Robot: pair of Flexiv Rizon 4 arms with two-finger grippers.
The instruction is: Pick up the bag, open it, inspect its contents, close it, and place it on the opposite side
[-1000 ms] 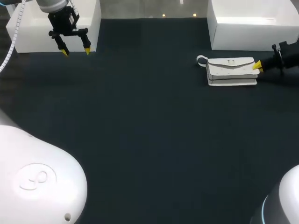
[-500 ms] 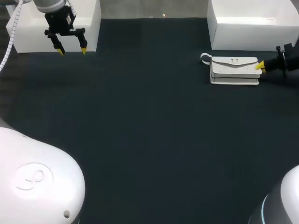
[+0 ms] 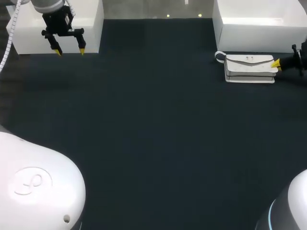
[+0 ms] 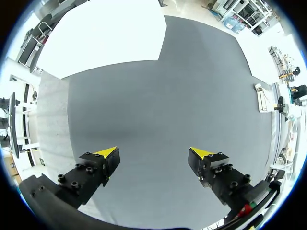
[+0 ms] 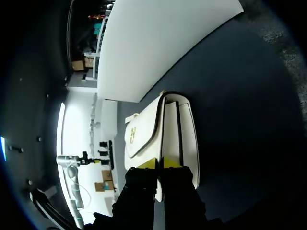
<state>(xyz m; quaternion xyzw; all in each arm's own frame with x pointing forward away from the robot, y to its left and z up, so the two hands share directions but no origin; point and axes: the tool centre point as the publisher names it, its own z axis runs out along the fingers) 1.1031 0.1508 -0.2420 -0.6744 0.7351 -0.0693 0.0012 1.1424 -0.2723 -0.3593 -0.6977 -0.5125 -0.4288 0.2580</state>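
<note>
Bag (image 3: 249, 69) shut, its end clamped in the right gripper (image 3: 277, 63); left gripper (image 3: 69, 51) spread and empty. Transfer to the right side is under way, I judge.

Dark table (image 3: 153, 134), bare cloth top; two white boxes on the far edge, one at 10 o'clock (image 3: 91, 24), one at 2 o'clock (image 3: 259, 26), well apart.

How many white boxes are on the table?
2. The left white box sits at the far left, behind the left gripper. The right white box sits at the far right, behind the bag. None seems hidden.
</note>
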